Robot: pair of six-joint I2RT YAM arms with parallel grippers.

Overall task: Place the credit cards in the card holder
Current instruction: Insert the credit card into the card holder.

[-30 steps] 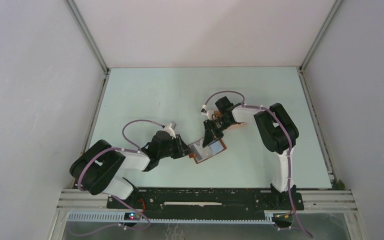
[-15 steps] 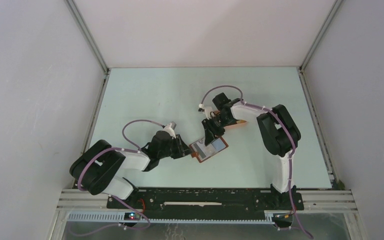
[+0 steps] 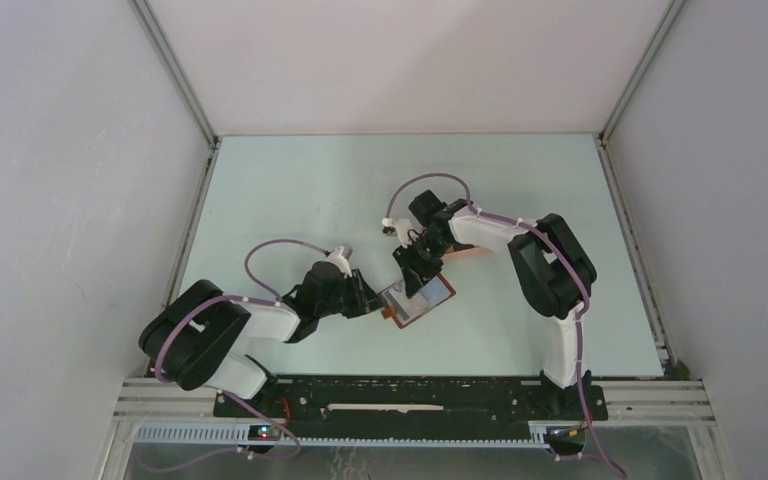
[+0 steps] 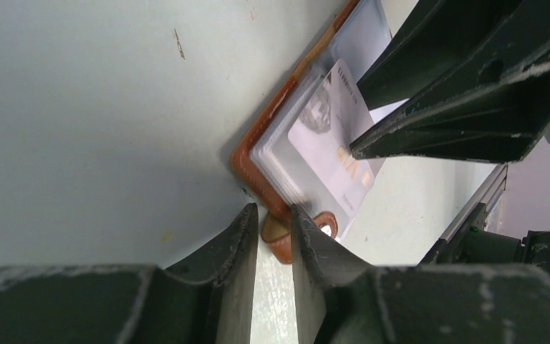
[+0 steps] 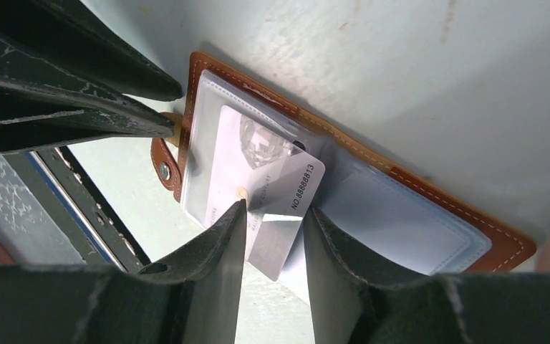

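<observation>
The card holder (image 3: 422, 300) lies open on the table, a reddish-brown wallet (image 5: 430, 188) with clear inner sleeves. My left gripper (image 4: 273, 212) is part open at its snap tab (image 4: 286, 240) at the near left edge. A pale grey credit card (image 5: 285, 195) with a printed number sits partly inside the left sleeve, one corner sticking out. My right gripper (image 5: 275, 209) stands over that corner with its jaws apart, the card lying loose between the fingers. In the left wrist view the same credit card (image 4: 333, 140) shows under the sleeve.
An orange-pink object (image 3: 474, 250) lies partly hidden under the right forearm, just behind the holder. White walls with metal frame rails (image 3: 200, 180) enclose the table on three sides. The arm bases and a black rail (image 3: 410, 395) line the near edge.
The right gripper has opened and let go of the card, and its wrist has shifted left over the holder. The left gripper has not moved.
</observation>
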